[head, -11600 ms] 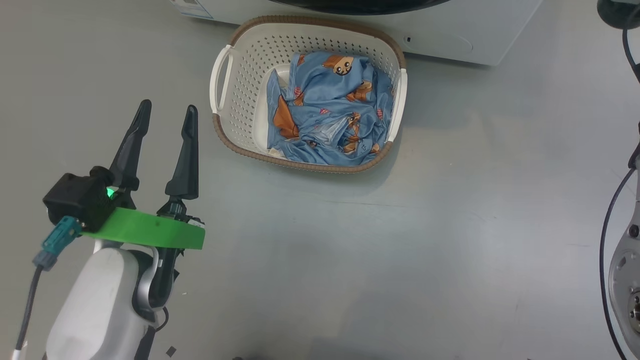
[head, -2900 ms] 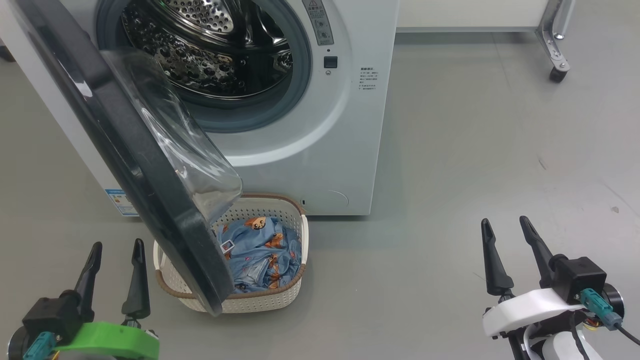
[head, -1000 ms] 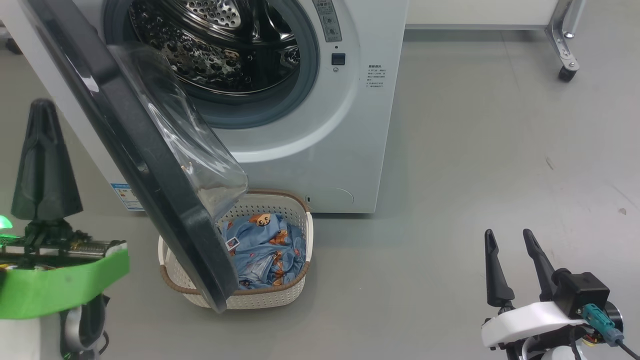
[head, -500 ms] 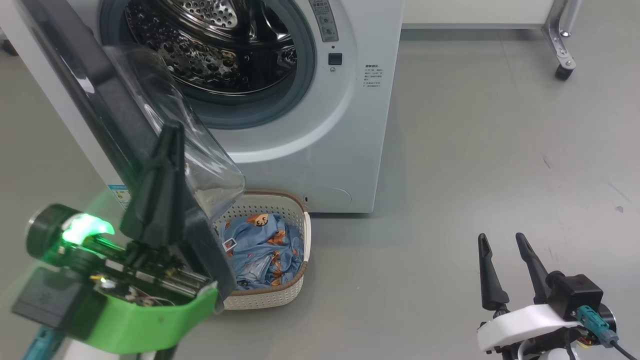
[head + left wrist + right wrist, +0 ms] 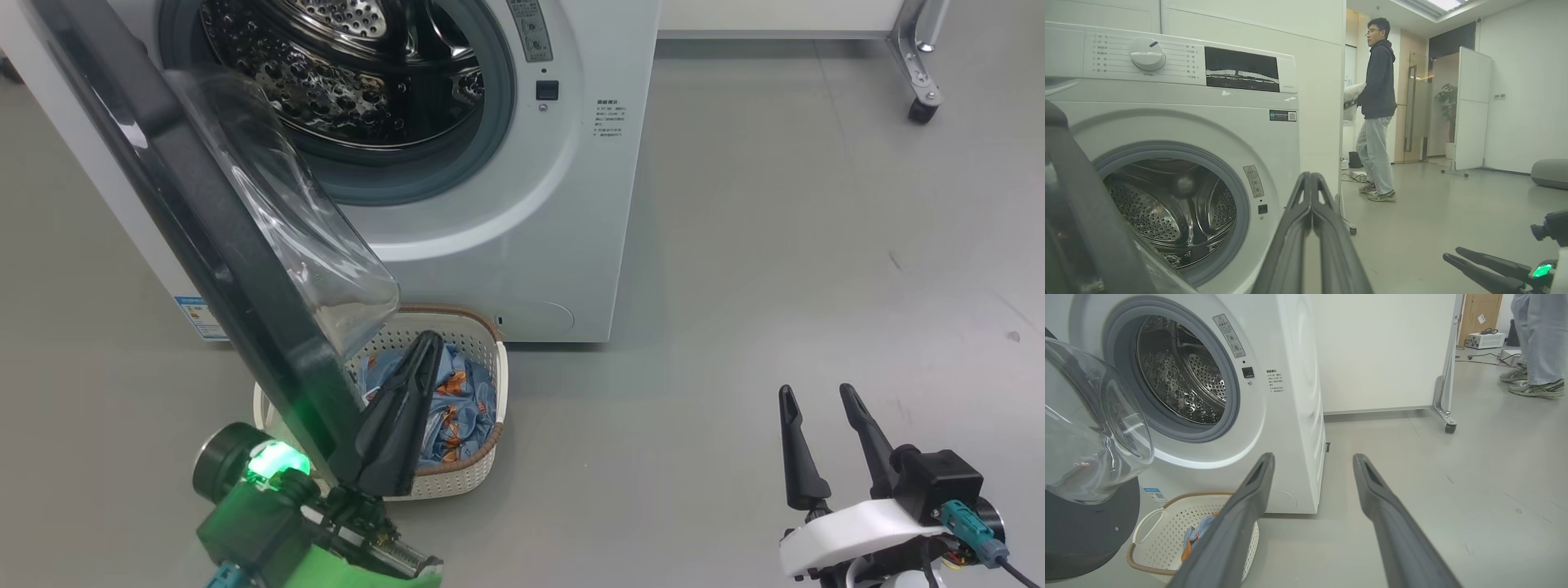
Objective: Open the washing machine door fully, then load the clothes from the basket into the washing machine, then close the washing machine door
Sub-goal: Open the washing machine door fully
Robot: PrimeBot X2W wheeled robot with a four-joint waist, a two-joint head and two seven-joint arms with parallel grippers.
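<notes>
The washing machine stands with its steel drum exposed. The washing machine door hangs partly open, its black rim slanting over the basket on the floor. The clothes, blue with orange figures, lie in the basket. My left gripper is shut and empty, its fingers slanting up over the basket beside the inner side of the door's free edge; contact cannot be told. Its wrist view has the shut left gripper pointing past the drum. My right gripper stands open and empty at the lower right, apart from everything.
A person stands beyond the washer's right side; the person's feet show in the right wrist view. A white panel on a castor stands behind the washer. Bare grey floor stretches to the right of it.
My left gripper, shut, has swung from the far left across the front of the door to its inner side over the basket. The right gripper has moved and opened.
</notes>
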